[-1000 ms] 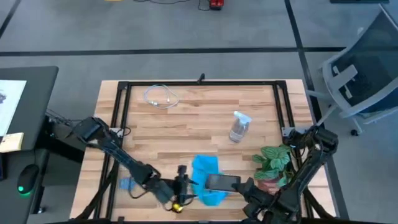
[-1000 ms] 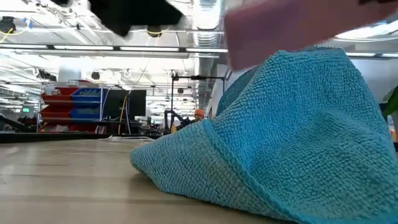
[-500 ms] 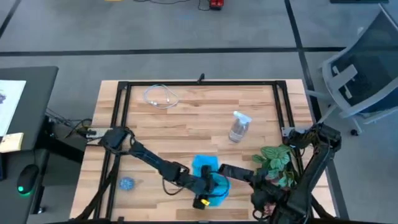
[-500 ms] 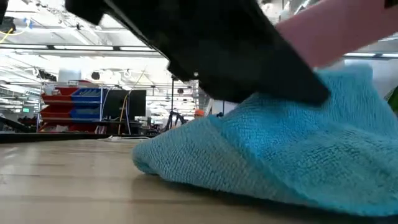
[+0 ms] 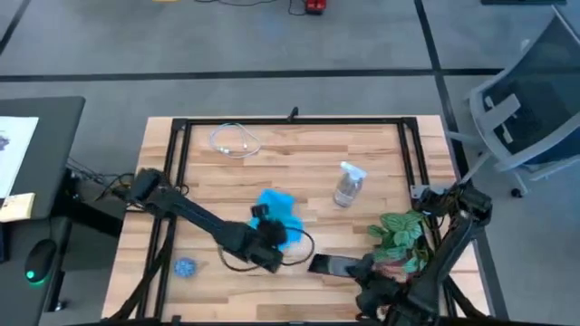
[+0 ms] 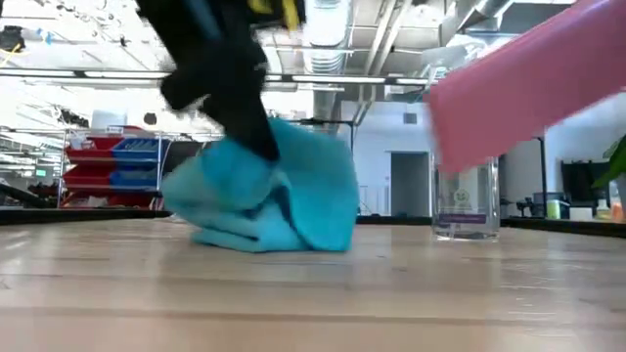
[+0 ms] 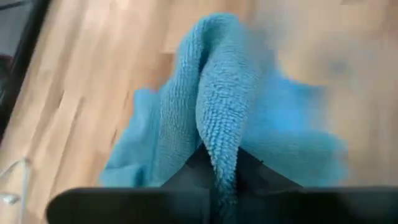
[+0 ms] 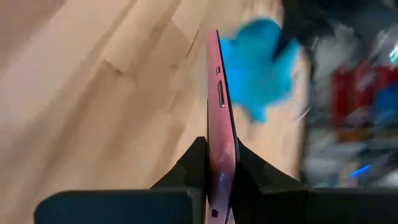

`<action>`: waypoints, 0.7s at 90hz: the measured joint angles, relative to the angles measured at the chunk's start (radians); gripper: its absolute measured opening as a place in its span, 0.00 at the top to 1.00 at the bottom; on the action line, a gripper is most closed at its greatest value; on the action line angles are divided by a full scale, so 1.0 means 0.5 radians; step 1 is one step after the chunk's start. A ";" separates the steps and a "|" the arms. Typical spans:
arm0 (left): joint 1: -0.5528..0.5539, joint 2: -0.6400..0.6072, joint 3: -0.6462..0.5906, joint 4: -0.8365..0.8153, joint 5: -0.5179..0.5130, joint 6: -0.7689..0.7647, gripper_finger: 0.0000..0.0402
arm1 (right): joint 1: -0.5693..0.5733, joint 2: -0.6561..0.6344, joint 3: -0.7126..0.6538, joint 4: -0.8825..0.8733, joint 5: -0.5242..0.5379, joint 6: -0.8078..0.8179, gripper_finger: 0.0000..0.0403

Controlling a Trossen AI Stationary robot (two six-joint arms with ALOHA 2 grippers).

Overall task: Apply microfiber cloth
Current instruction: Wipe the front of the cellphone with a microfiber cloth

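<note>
The sky-blue microfiber cloth [image 5: 275, 210] lies bunched near the table's middle, its lower folds [image 6: 256, 233] on the wood. My left gripper [image 5: 270, 228] comes at it from the left side and is shut on it. To its right, near the front edge, my right gripper [image 5: 361, 272] is shut on the phone [image 5: 330, 265], whose dark screen faces up and whose pink back [image 6: 518, 88] shows in the low view. My left gripper pinches a raised fold of the cloth [image 7: 219, 146] between its two fingers, several layers thick. It slants down from the left side. The fold stands up in the hold while the rest of the cloth rests bunched on the table. My right gripper pinches the phone's right end [image 8: 221, 149] between its two fingers, one on the screen face and one on the pink back. The fingers come nearly level from the table's right, along the phone. The phone is lifted clear of the table and slants.
A clear spray bottle [image 5: 348, 184] stands right of the cloth, and a potted plant [image 5: 399, 237] stands by my right arm. A white cable [image 5: 234, 140] lies at the far left, a small blue disc [image 5: 185, 266] at the near left. Black frame rails [image 5: 290, 120] border the table.
My left gripper went right to the cloth beside the phone, took hold of it, then pulled it toward the table's far edge and left. The cloth slid out from under the phone and now sits bunched near the middle. The phone stays lifted in my right gripper.
</note>
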 joint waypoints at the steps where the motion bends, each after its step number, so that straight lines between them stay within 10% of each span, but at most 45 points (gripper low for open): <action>1: -0.003 -0.021 -0.015 0.037 0.008 0.007 1.00 | -0.011 0.014 0.000 0.034 0.025 -0.076 0.95; 21: -0.018 -0.183 -0.253 0.961 0.395 0.263 1.00 | -0.219 0.277 0.000 0.412 0.398 -1.155 0.95; 63: 0.024 0.243 -0.249 1.917 0.366 0.558 1.00 | -0.263 0.269 0.004 0.488 0.485 -1.213 0.95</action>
